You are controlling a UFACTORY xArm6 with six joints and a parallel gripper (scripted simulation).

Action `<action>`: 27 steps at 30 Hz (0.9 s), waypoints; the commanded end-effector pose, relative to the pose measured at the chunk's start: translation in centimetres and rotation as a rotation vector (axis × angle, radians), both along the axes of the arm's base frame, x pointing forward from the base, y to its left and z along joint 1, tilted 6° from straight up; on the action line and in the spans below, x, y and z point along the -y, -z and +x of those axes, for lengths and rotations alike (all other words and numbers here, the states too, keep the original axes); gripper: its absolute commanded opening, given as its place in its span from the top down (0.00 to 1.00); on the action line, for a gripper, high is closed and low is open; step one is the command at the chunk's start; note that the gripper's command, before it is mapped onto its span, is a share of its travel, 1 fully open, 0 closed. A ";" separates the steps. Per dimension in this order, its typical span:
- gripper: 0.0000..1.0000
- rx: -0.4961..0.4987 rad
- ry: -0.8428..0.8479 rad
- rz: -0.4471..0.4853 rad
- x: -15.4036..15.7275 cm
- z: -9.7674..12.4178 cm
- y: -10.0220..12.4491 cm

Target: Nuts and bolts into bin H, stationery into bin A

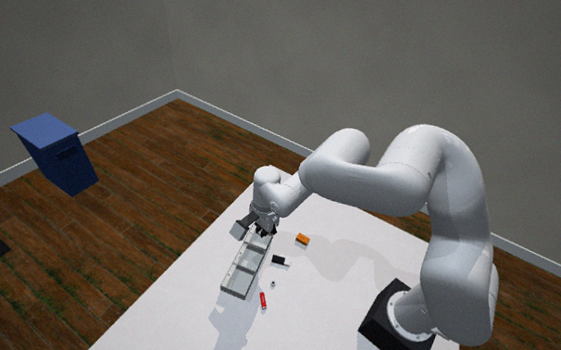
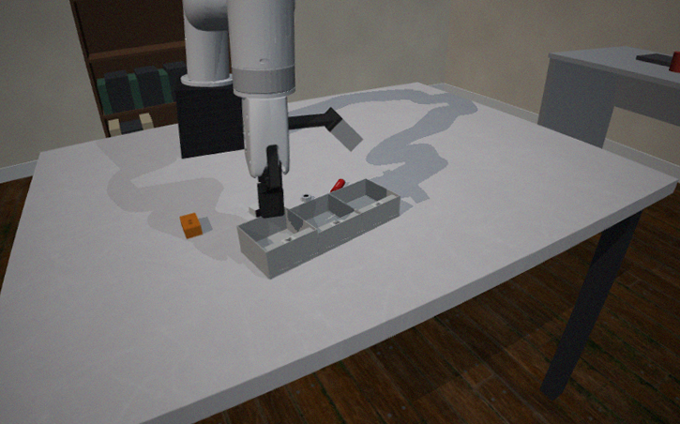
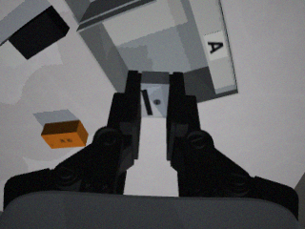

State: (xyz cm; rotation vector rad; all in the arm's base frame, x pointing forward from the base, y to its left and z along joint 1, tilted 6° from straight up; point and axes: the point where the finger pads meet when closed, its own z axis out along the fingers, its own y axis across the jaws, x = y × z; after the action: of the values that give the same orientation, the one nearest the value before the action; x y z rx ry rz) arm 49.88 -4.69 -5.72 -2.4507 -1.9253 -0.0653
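The white table [image 2: 457, 213] is carrying a grey row of three bins [image 2: 276, 252], and the arm [image 1: 414, 175] is reaching over the end of that row. In the wrist view the end bin is showing the letter A [image 3: 215, 46] on its rim, so this one is judged to be the stationery bin. The gripper [image 3: 152, 92] is hanging right over it, with its jaws nearly closed and pressing on a small pale block [image 3: 154, 98] with a dark stripe and a dot on it. This block is probably an eraser or a similar stationery piece; what it is exactly is too small to tell. It is looking light and short, with flat sides, so a pinch across the two flat faces near the middle, as the fingers are doing now, is seeming the safe way; if it is rubbery it is likely not slipping much, and a fall into the bin should not hurt it. On the table beside the bins a black block [image 1: 279, 259] is lying, near it an orange block [image 2: 190, 225], then a red piece [image 1: 263, 300] and a little nut [image 1: 273, 284], all apart from each other and outside the bins. The nut is likely hard, smooth and slippery, so gripping it across its flats is looking better than on its corners.
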 end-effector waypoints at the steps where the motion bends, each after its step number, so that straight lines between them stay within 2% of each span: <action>1: 1.00 0.016 -0.156 0.015 0.0 0.2 -0.2; 12: 1.00 0.033 -0.393 0.040 0.0 0.2 -0.2; 27: 1.00 0.033 -0.393 0.040 0.1 0.2 -0.2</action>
State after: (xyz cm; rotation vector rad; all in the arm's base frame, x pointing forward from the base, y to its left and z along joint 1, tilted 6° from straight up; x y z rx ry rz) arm 49.88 -4.70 -5.72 -2.0126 -2.3485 -0.1282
